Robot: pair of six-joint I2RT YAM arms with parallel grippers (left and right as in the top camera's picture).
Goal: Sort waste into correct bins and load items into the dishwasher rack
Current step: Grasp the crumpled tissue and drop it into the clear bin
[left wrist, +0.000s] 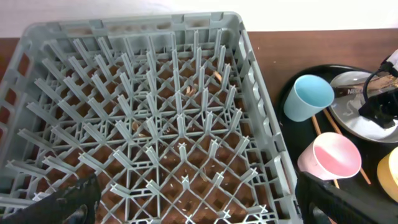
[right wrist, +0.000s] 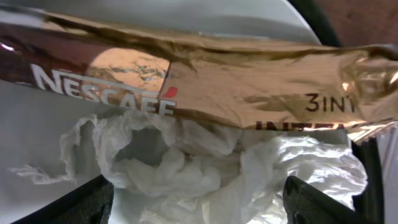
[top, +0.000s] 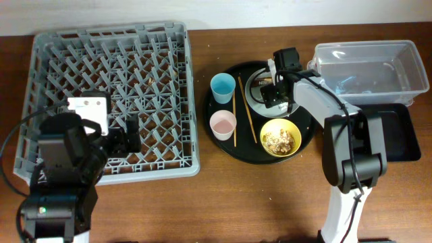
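Right wrist view: crumpled tissue (right wrist: 186, 158) heaped on the plate (right wrist: 37, 137), squarely in the gap between the two fingers; wrapper (right wrist: 249, 87) draped along its far side, touching it.
Wrapper axis: long, laid crosswise from one finger's side to the other, in line with the closing stroke.
Right pincer (right wrist: 198, 193): spread wide, gripping nothing, low over the plate.
Left pincer (left wrist: 199, 208): spread wide, gripping nothing, hovering above the rack (left wrist: 155, 112) by the left edge of the bench.
Nearer arm: right, plainly; left well apart from the waste.
Next move, as a guess: closing on the tissue, with some risk of pinching the wrapper along with it.
Round tray (top: 223, 145): mid-bench, carrying plate, blue cup (top: 223, 88), pink cup (top: 223, 125), chopsticks (top: 236, 111) and yellow bowl (top: 298, 143).
Bowl contents: tan scraps (top: 278, 140).
Clear tub (top: 368, 46): far right corner; faint bluish shapes inside, too unclear to name.
Black bin (top: 391, 135): right edge, just nearside of the tub; nothing seen inside.
Rack contents: no dishes, only stray crumbs.
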